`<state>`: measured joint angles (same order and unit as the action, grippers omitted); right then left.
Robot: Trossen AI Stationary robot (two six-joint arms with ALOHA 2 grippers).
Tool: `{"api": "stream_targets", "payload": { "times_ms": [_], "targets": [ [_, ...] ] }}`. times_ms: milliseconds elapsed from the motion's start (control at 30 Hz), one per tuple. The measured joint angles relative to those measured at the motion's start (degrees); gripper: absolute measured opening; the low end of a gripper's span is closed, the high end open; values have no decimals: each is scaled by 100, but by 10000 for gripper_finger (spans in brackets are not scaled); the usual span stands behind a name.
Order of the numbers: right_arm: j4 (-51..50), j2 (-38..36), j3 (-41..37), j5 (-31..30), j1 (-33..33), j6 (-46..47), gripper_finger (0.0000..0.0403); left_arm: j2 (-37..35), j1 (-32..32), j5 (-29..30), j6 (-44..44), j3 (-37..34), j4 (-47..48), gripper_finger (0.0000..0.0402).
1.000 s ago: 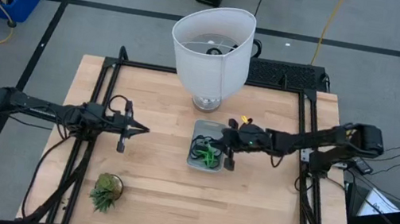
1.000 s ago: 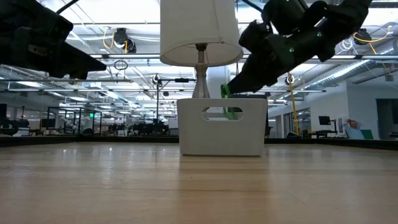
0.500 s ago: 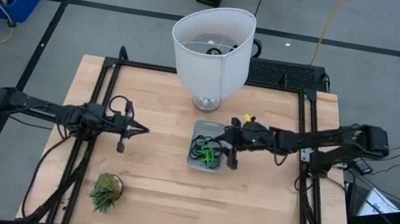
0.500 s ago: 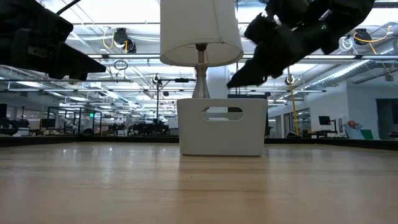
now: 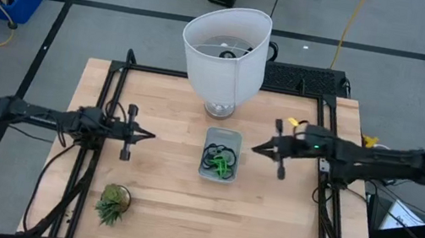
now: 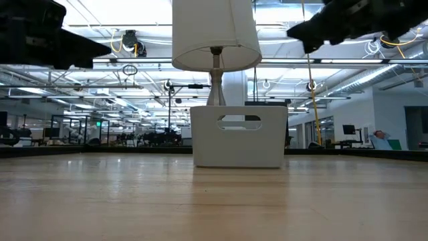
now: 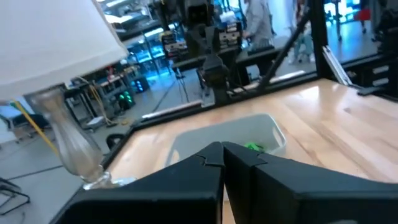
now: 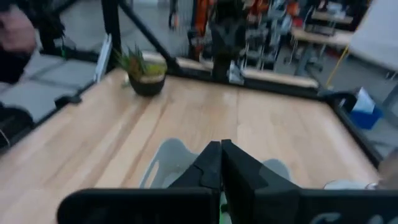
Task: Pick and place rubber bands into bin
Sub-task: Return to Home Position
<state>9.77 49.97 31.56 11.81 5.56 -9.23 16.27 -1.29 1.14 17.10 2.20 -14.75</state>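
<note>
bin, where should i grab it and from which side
Pinch the bin's long wall on the right end effector's side, coming straight down from above. The walls are thin and upright and the top is open, so one finger can go inside, one outside. Aim mid-wall, probably clear of the rubber bands lying inside.

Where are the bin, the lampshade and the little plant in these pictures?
bin (image 6: 239,150), low view, front wall below the handle slot.
lampshade (image 5: 224,74), high view, its white outer side.
plant (image 5: 111,204), high view, its green leaves.
</note>
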Motion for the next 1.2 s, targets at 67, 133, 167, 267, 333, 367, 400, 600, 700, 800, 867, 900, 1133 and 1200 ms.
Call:
{"api": "stream_targets", "payload": {
  "times_ms": [67, 133, 167, 267, 333, 367, 400, 600, 700, 800, 867, 900, 1133, 1200],
  "targets": [
    [150, -435, -272, 48, 93, 131, 2, -105, 45, -69, -38, 0, 8, 3],
    [303, -767, -508, 45, 139, 293, 1, -188, 76, -178, -70, 0, 112, 2],
    [323, -898, -614, 45, 142, 359, 1, -218, 80, -179, -97, 0, 175, 2],
    [365, -1264, -984, 46, 110, 535, 1, -345, 80, -197, -177, 0, 327, 2],
    [593, -1514, -1301, 29, 70, 664, 1, -434, 80, -190, -222, 0, 461, 2],
    [800, -1638, -1482, 26, 68, 750, 1, -473, 80, -155, -262, -2, 518, 1],
    [1066, -1738, -1664, 26, 70, 811, 1, -508, 80, -145, -299, -2, 541, 1],
    [1995, -2045, -2407, 20, 72, 900, 0, -592, 80, -153, -299, -2, 911, 1],
    [2003, -2104, -2573, 22, 72, 900, 0, -590, 80, -292, -336, -7, 1013, 1],
    [2227, -2201, -2787, 25, 72, 870, 0, -592, 80, -407, -410, -7, 1009, 1],
    [2460, -2302, -2877, 24, 72, 875, 0, -592, 80, -408, -410, -7, 1003, 1],
    [2464, -2357, -2904, 24, 72, 876, 0, -592, 80, -408, -410, -7, 991, 0],
    [2205, -2536, -2957, 27, 72, 854, 0, -592, 78, -417, -410, -7, 852, 0],
    [2171, -2586, -3000, 27, 75, 835, 0, -592, 78, -419, -410, -7, 836, 0]
  ]
}}
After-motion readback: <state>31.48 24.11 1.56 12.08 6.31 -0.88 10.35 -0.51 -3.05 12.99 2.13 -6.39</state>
